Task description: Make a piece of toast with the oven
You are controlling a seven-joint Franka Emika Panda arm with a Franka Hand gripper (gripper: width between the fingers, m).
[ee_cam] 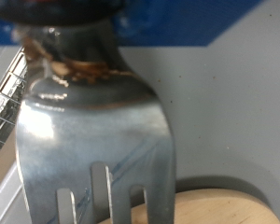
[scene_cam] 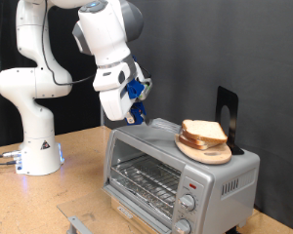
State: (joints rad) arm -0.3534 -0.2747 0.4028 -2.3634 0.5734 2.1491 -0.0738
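Robotics lab bench, not a kitchen. White Franka arm [scene_cam: 49, 58] bolted straight onto a plywood table [scene_cam: 78, 171] near its far edge, cables trailing off the base (blue status light glowing there). Black curtain backdrop behind everything. Only appliance is a small silver toaster oven [scene_cam: 176, 171] parked at the table's front corner, with bread slices on a wooden plate [scene_cam: 205, 146] on top. No counters, cabinets or sink.

Stood on a white base [scene_cam: 38, 156] at the exterior view's left, white arm [scene_cam: 49, 73] rising, bending over at the top, then dropping through the forearm [scene_cam: 105, 34]. Gripper [scene_cam: 135, 112] pointed down (blue parts by the fingers), fingers too dark and small to judge apart or together.
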